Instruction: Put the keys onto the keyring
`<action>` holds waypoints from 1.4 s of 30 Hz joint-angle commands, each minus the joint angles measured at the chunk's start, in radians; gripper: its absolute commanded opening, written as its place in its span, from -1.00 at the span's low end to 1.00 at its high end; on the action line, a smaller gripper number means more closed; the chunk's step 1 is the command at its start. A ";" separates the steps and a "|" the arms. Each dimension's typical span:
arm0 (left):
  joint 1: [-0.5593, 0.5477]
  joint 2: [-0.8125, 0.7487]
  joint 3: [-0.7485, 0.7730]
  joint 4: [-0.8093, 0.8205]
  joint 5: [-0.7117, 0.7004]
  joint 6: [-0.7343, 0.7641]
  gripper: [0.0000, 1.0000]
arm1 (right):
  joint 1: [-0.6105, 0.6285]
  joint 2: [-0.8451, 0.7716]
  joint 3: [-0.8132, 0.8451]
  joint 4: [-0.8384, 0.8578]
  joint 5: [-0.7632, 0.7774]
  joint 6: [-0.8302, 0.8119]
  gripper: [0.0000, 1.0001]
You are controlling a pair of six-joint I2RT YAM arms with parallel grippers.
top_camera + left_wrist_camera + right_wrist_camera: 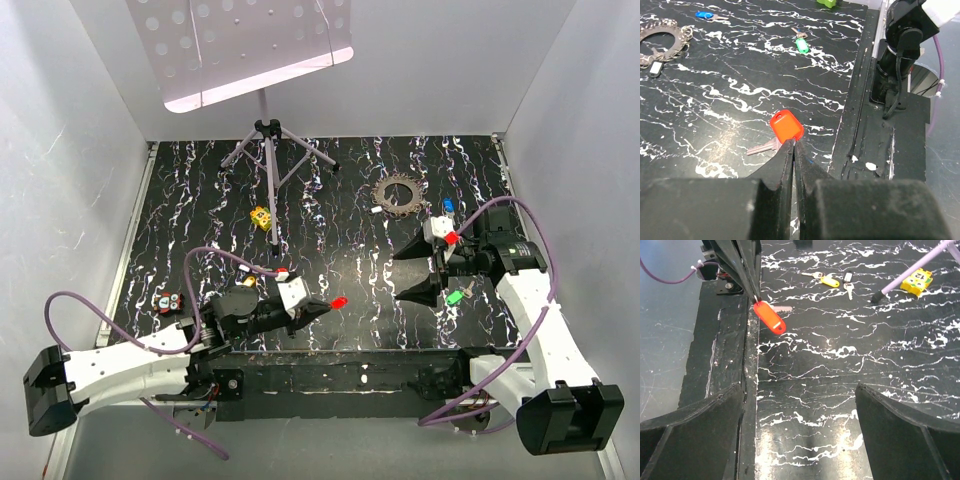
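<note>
- Grasp step: the left gripper (793,145) was pinched shut on the edge of the red key (786,126), at the table's (350,250) 6 o'clock.
- The right gripper (400,275) gaped wide, empty.
- Next probably called for handing the key to the right gripper.

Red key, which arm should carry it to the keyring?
Right, after a handover from the left. The left gripper is shut on the red key, pinching its plastic head. The right gripper is open, holds nothing, and sits apart from it, beside the green key.
</note>
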 commanded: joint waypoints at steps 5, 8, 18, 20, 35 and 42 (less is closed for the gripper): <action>-0.005 0.111 0.018 0.147 0.116 0.041 -1.00 | 0.145 0.056 0.095 -0.064 -0.004 -0.136 0.91; -0.006 0.145 0.027 0.163 0.123 0.065 -1.00 | 0.215 0.084 0.104 -0.083 0.004 -0.172 0.82; -0.006 0.254 0.050 0.232 0.128 0.085 -1.00 | 0.413 0.151 0.073 0.011 0.105 -0.107 0.12; -0.005 0.267 0.053 0.247 0.130 0.084 -1.00 | 0.427 0.162 0.070 0.033 0.120 -0.089 0.02; -0.006 0.268 0.030 0.296 0.090 0.020 -1.00 | 0.481 0.204 0.029 0.110 0.201 -0.032 0.04; -0.006 0.248 0.006 0.308 0.035 -0.095 -1.00 | 0.505 0.191 0.007 0.153 0.232 -0.009 0.29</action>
